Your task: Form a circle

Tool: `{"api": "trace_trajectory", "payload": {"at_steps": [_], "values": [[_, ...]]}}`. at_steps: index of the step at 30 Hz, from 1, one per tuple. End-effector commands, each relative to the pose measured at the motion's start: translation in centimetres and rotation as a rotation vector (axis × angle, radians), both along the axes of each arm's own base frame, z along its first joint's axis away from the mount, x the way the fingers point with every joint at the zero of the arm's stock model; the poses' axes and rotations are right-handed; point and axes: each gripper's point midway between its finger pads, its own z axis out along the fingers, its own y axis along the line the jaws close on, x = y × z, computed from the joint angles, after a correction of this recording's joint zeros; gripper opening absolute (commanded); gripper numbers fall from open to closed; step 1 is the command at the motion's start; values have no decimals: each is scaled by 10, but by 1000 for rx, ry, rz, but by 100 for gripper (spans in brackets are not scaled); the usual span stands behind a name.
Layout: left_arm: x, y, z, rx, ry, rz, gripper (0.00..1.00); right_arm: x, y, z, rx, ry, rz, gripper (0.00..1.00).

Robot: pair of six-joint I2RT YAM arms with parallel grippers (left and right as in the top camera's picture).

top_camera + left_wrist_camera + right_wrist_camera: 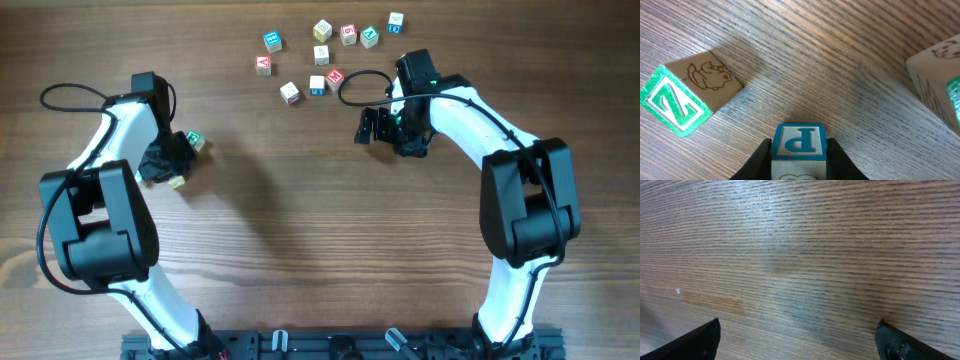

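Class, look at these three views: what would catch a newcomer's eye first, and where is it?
The blue-faced wooden letter cube marked P, pinched in the left gripper, with a green-faced wooden cube on the table beside it. Next, the scatter of coloured letter cubes at the table's far edge, near the open, empty right gripper.

Basically the whole backdrop is the table [300, 230]: a dark brown wood top with heavy grain that runs side to side in the overhead view. The finish is slightly shiny, and the right wrist view shows a pale glare [765, 195] across the upper part of the surface. That same view has a warmer, orange-ish patch [715, 302] in the wood and a tiny white speck [677, 291] just left of it. Shadows on the top are soft-edged.
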Motion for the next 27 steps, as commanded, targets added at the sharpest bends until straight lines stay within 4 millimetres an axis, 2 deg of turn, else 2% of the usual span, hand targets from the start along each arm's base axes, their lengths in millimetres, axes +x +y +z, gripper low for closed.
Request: {"api": "trace_trajectory", "payload": {"at_steps": [1, 7, 20, 23, 27], "values": [[0, 4, -4, 27, 5, 8, 15, -15, 0, -22, -10, 63, 6, 99], [2, 13, -3, 79, -6, 33, 16, -16, 0, -22, -10, 63, 7, 100], [5, 16, -2, 100, -31, 88, 17, -15, 0, -22, -9, 62, 7, 100], [8, 16, -2, 99, -46, 104, 25, -15, 1, -21, -9, 60, 6, 100], [8, 16, -2, 99, -45, 104, 29, -14, 1, -21, -8, 56, 6, 100]]}}
